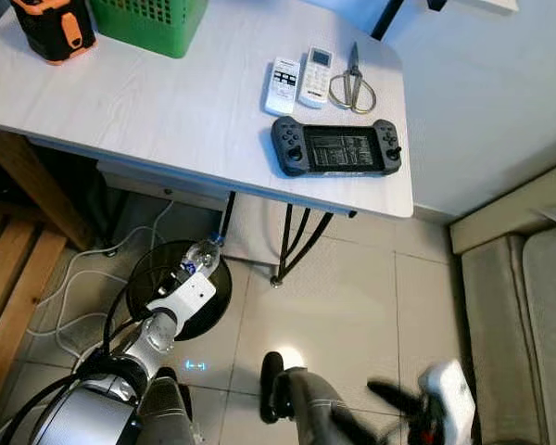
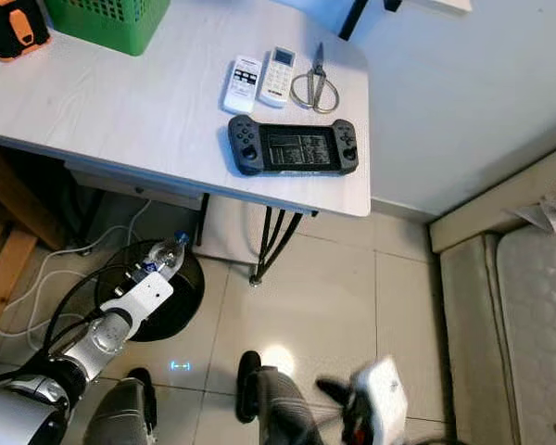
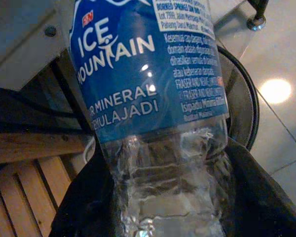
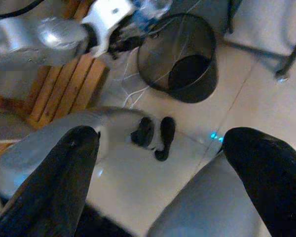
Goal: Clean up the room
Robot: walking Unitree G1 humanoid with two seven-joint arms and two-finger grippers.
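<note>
The left gripper [image 1: 187, 272] pinches one plastic water bottle [image 1: 204, 253] between its black fingers, and the bottle sits over the rim of the one black wire bin [image 1: 213, 301] under the table [image 1: 167, 120]. The bottle's long axis runs from the gripper toward one o'clock, cap end out, so the bin opening lies directly below it; dropping it probably needs only a release. The left arm is far nearer the bin. At five o'clock, blurred, the right gripper [image 4: 163, 163] hangs idle with fingers spread, holding nothing.
</note>
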